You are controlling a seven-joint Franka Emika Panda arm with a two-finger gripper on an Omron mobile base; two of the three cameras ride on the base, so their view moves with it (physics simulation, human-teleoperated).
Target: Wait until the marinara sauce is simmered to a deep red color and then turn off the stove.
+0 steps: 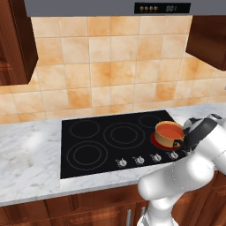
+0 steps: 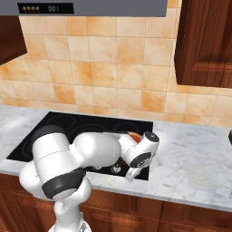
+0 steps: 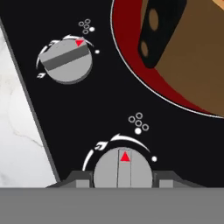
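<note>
The arm reaches low over the front right of the stove (image 1: 110, 137), set into the marble tabletop (image 1: 26, 154). In the hand view the claw (image 3: 123, 181) sits right down on a knob (image 3: 123, 168), its two dark fingertips (image 3: 81, 181) open on either side of it, red pointer mark facing up the frame. A second knob (image 3: 68, 61) lies beyond, to the upper left. The copper pot (image 1: 169, 134) stands on the front right burner (image 1: 165, 143), which glows red beneath it, just behind the knob row. The marinara sauce (image 1: 169, 130) inside shows orange-red.
</note>
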